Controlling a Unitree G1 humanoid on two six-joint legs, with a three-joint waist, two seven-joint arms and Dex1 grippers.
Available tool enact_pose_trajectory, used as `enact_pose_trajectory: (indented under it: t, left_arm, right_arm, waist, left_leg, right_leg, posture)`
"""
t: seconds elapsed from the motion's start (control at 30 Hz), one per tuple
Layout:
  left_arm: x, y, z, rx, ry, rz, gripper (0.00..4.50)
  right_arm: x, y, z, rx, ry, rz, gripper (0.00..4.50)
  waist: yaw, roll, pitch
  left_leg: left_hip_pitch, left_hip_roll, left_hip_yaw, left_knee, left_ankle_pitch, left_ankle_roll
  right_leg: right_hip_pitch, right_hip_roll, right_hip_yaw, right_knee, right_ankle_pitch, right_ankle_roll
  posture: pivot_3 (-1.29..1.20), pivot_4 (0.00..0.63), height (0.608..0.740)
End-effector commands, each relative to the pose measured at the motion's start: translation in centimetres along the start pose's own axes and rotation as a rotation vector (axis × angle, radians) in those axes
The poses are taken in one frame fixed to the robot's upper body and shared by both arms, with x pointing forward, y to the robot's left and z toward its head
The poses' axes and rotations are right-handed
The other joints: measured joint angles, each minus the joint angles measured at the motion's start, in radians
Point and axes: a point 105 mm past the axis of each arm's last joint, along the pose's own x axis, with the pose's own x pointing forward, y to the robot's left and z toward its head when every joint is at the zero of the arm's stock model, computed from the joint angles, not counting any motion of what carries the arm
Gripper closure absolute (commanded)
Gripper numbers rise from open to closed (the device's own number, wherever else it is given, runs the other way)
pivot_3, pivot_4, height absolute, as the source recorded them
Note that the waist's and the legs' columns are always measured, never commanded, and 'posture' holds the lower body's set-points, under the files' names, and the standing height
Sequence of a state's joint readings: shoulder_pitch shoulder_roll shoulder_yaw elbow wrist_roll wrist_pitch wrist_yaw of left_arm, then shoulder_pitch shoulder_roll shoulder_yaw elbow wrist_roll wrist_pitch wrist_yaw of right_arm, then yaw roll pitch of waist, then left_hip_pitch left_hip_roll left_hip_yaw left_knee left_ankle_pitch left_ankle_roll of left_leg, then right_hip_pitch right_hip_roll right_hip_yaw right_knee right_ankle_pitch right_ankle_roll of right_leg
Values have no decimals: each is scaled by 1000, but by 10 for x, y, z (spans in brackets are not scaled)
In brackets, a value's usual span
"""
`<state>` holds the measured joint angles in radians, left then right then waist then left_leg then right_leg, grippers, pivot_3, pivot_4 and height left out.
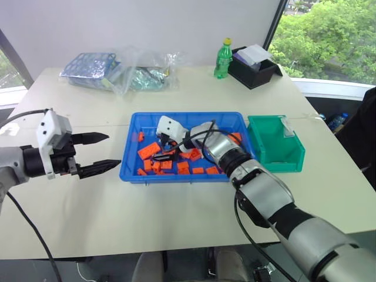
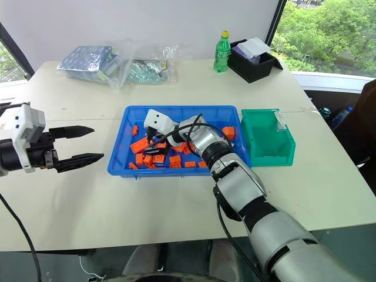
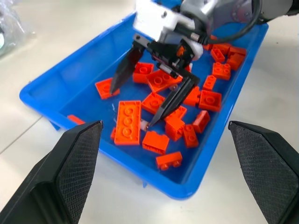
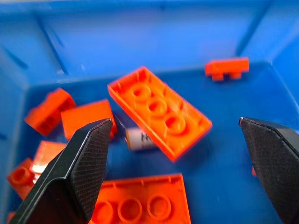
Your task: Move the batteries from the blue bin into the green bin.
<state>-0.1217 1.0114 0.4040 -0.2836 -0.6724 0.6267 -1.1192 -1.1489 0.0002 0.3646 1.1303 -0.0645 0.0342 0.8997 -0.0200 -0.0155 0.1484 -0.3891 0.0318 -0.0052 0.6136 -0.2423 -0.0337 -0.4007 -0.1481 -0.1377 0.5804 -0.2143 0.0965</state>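
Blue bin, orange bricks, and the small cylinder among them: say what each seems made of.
Blue bin: likely moulded plastic, glossy, with sheen on its walls.
Orange bricks: apparently hard plastic, smooth, with moulded round sockets on an upturned one.
Battery: pale casing, possibly metal; half hidden under a brick, so uncertain.

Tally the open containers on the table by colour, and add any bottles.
bright-blue shallow plastic tray: 1
teal-green plastic bin: 1
black rectangular box: 1
green plastic bottle: 1
Total: 4
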Motion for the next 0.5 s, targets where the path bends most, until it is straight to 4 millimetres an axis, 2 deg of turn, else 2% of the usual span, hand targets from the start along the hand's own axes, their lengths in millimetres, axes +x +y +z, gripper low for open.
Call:
enact_pose_trajectory:
  t: [0.03, 0.2, 0.3, 0.43, 0.5]
  left_arm:
    - [2, -1, 7, 24, -27, -12, 0]
    - [3, -3, 8, 28, -29, -24, 0]
    - [3, -2, 7, 30, -28, -20, 0]
    - [4, -3, 5, 29, -25, -22, 0]
    - [4, -3, 4, 29, -25, -22, 0]
  right_arm:
    - [-1, -7, 17, -28, -34, -27, 26]
    - [2, -5, 13, 25, -31, -27, 26]
    - [3, -3, 20, 60, -73, -12, 891]
    - [5, 1, 25, 85, -98, 18, 2889]
    - [4, 3, 28, 88, -112, 34, 2889]
  waist:
    - [0, 0, 0]
    - [0, 0, 0]
    - [1, 0, 0]
    - [1, 0, 0]
    - [0, 0, 0]
  left_leg:
    - [0, 0, 0, 0, 0, 0]
    - [0, 0, 0, 0, 0, 0]
    - [0, 0, 0, 0, 0, 0]
    - [0, 0, -1, 0, 0, 0]
    - [0, 0, -1, 0, 0, 0]
  right_leg:
    - [0, 0, 0, 0, 0, 0]
    - [0, 0, 0, 0, 0, 0]
    - [0, 0, 0, 0, 0, 0]
    - [1, 0, 0, 0, 0, 0]
    - [1, 0, 0, 0, 0, 0]
  posture:
    - [0, 150, 723]
    - [0, 150, 723]
    - [0, 150, 723]
    - [0, 150, 723]
    - [0, 150, 723]
